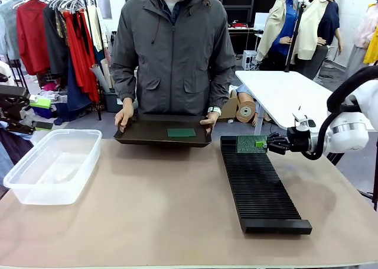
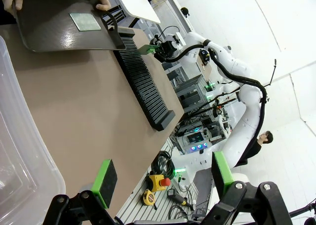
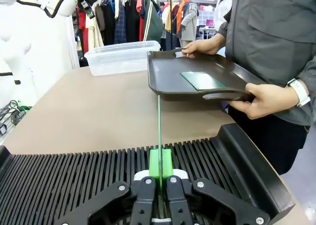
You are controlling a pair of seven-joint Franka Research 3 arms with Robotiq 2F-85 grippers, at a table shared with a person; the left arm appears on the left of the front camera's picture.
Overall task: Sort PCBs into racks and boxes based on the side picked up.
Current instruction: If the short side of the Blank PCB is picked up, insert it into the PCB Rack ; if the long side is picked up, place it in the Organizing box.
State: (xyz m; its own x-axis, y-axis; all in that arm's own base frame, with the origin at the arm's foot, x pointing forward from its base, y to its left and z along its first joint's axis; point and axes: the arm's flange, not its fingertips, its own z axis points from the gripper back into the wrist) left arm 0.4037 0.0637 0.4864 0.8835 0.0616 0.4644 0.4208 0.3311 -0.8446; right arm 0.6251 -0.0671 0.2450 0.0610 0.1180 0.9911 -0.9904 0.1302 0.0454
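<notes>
Clamping a PCB (image 1: 251,143) by its edge, the right hand (image 1: 264,143) holds it at the far end of the rack (image 1: 260,189), perhaps seated in a slot. Beyond the hand, a second PCB (image 1: 181,132) lies on a person's tray (image 1: 136,140). The left hand (image 2: 163,178), its jaws apart, hangs beside the box (image 2: 19,151).

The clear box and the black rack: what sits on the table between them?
Nothing; bare table shows between box and rack in the front view.
</notes>
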